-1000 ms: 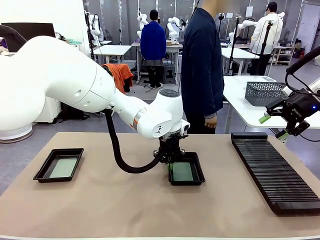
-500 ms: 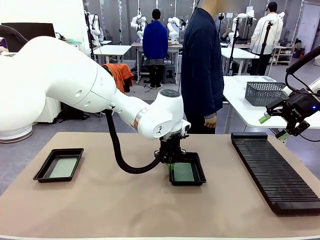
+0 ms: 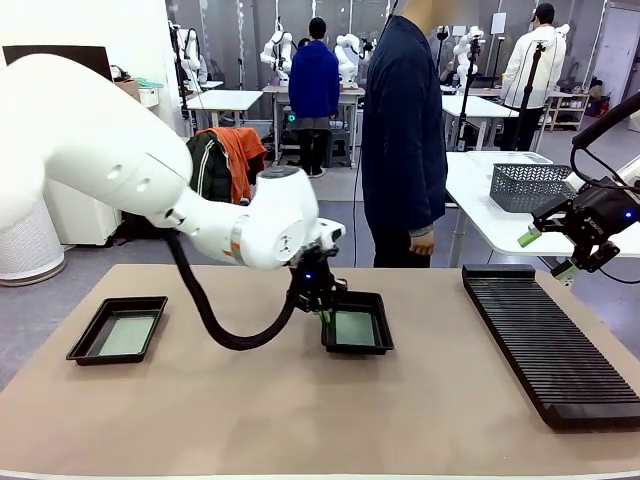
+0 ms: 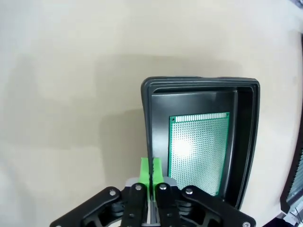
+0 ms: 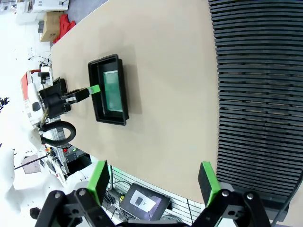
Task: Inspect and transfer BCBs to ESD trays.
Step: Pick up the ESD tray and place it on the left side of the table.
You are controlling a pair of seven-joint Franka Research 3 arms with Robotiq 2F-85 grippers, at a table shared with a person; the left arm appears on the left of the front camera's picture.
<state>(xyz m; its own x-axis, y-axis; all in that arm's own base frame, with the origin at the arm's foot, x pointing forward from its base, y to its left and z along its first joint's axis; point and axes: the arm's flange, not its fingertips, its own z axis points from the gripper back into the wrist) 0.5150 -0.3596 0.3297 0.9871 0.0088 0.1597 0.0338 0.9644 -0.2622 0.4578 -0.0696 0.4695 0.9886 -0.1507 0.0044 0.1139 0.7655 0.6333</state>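
One black ESD tray (image 3: 360, 350) is held just above mid-table with a pale green BCB (image 3: 354, 328) flat on its floor. My left gripper (image 3: 322, 314) is at that tray's left side, shut on its rim. In the left wrist view the green pads (image 4: 146, 168) pinch the left wall of the tray (image 4: 201, 84), with the BCB (image 4: 199, 146) beside them. A second ESD tray (image 3: 90, 340) at the left holds another BCB (image 3: 127, 335). My right gripper (image 3: 547, 254) hangs open above the table's right edge, with nothing between its fingers (image 5: 98, 179).
A long black ribbed rack (image 3: 550, 340) lies along the right side. A grey mesh basket (image 3: 528, 186) stands on the white table behind it. A person (image 3: 403, 130) in a dark coat stands at the far edge. Bare tabletop lies between the two trays.
My left arm has swung left, and the middle tray in its grip has been lifted off the table and carried left. The right arm has not moved.
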